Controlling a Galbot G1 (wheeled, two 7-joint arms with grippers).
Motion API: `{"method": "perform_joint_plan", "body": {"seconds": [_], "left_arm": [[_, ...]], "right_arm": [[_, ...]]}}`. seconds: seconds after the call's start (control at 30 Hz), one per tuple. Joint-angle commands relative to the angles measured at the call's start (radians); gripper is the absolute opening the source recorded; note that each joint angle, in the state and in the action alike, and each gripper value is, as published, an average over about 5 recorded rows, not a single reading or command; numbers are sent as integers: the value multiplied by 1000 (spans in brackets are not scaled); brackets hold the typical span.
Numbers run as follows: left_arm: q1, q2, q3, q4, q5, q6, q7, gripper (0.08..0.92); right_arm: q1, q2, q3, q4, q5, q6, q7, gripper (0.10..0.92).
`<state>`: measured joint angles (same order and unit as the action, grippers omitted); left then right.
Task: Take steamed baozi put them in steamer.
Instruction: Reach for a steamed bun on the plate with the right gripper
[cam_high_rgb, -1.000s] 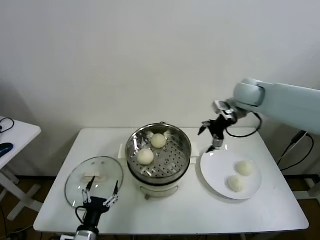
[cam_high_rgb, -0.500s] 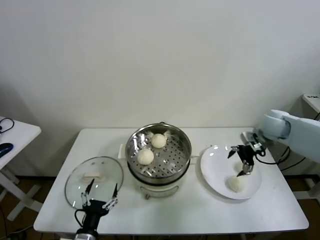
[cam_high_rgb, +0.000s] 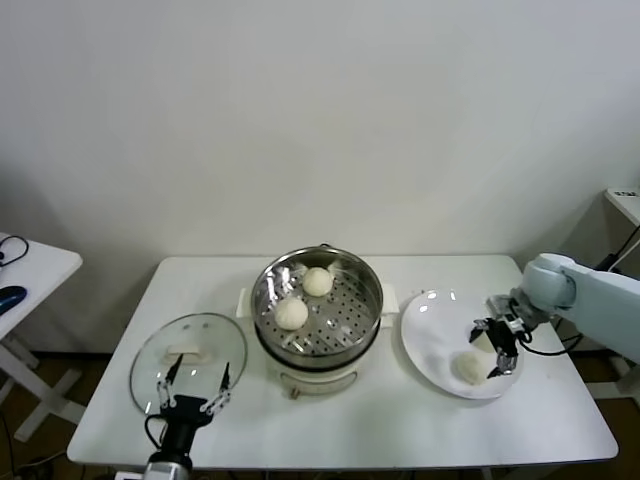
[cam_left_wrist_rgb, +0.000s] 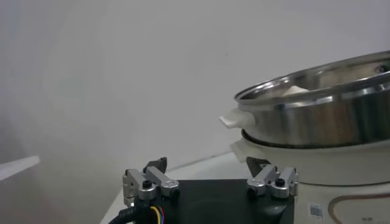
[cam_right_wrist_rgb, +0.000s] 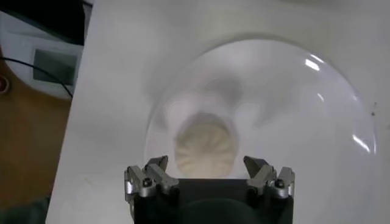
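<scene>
right gripper (cam_high_rgb: 497, 349): fingers spread, empty, straddling a round cream-white dough bun (cam_right_wrist_rgb: 205, 146) on the flat white plate (cam_high_rgb: 432, 330) | bun between the fingers, round, no long axis | left gripper (cam_high_rgb: 193, 391): released, far side of the shiny steel steamer (cam_high_rgb: 317, 310) from the plate

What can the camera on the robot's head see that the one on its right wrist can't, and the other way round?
Only the head view shows the steamer with two baozi on its perforated tray, the glass lid lying on the table, and the parked left gripper, open near the lid. Only the right wrist view shows the pleats on top of the baozi lying between the right gripper's open fingers. Both show the white plate and the right gripper hovering over it.
</scene>
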<state>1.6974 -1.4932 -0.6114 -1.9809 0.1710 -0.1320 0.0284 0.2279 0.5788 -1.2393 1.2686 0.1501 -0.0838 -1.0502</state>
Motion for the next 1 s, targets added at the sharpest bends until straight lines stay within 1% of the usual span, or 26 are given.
{"method": "perform_joint_plan", "body": {"seconds": [0.03,0.77,0.83,1.0], "left_arm": [[0,-1,-1,4,0,-3,1,823],[-6,-1,-5,13,1,-4,-1,823],[-4,-1,-5,12,0,-4,-1,823],[-1,0,-8,12,-2,-6,-1,823]], "right_arm": [[-68,34,49,-52,-37,4,6,823],[-76,60,42,-69,-45,5,-7,821],[-74,60,41,-70,-45,5,-7,805],[-74,59,38,-73,-48,9,-6,722]]}}
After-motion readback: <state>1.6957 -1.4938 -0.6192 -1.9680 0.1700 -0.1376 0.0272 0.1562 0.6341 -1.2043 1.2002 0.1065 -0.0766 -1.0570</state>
